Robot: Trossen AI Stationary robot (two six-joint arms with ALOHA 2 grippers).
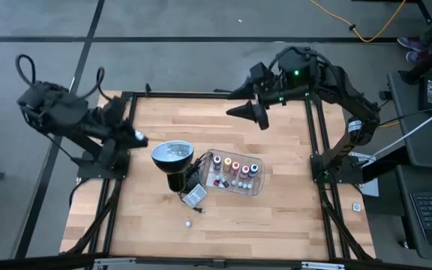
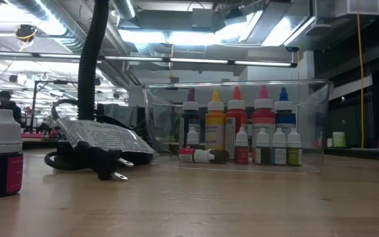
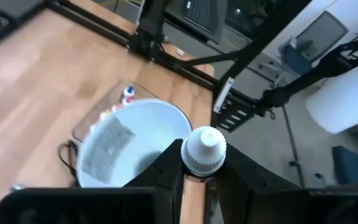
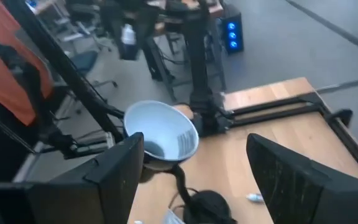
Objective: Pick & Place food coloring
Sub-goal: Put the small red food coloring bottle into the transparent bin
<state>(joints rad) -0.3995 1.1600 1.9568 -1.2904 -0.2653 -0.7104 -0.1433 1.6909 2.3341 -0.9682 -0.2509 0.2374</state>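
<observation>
A white-capped food coloring bottle (image 3: 204,151) is standing upright, clamped in the left gripper (image 3: 197,177) above the surface's left edge; the clear tray (image 1: 255,187) is lying rightward past the lamp (image 1: 172,155). The right gripper (image 1: 252,111) is waiting wide, far side.

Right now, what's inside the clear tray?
The clear tray holds a back row of five taller dye bottles, small ones in front, one lying flat. Anything behind the tall row is hidden.
</observation>
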